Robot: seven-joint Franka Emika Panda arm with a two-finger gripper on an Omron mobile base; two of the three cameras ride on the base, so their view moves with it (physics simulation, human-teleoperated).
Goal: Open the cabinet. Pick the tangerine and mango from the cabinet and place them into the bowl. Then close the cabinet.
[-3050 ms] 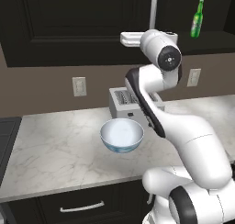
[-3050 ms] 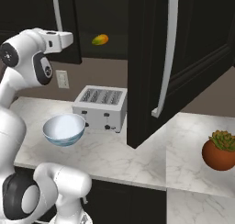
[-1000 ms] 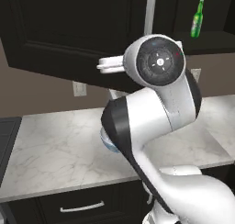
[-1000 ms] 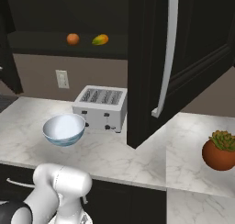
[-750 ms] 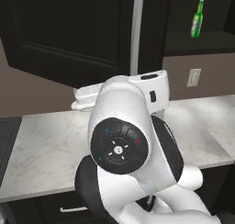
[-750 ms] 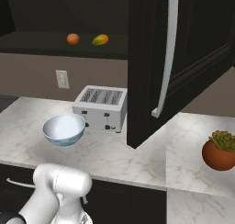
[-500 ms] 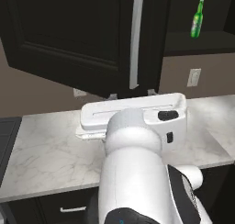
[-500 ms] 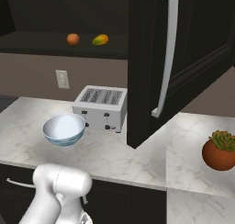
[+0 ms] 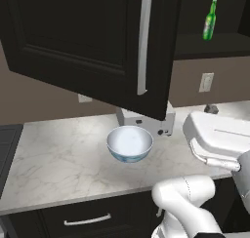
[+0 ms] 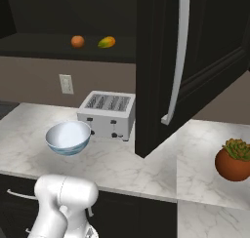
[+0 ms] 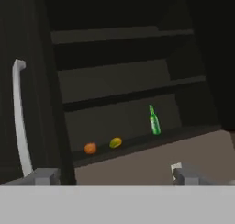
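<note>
Resting on the bottom shelf of the cabinet (image 10: 161, 61), the tangerine (image 10: 77, 41) and the mango (image 10: 107, 42) lie side by side, tangerine to the left, with the green bottle (image 11: 154, 120) further along the same shelf. The bowl (image 9: 130, 143) stands on the marble counter (image 9: 58, 159) in front of the toaster (image 10: 107, 114). Three seconds ago the arm stood upright between the cameras, and the cabinet's left door hid the tangerine; now it has swung low and aside, and both doors hang open. In the hand view the gripper (image 11: 111, 176) looks at the shelf from slightly above, its fingertips (image 11: 45, 176) spread wide and empty, the two fruits sitting between them and far off. A potted plant (image 10: 234, 160) sits on the counter's right.
</note>
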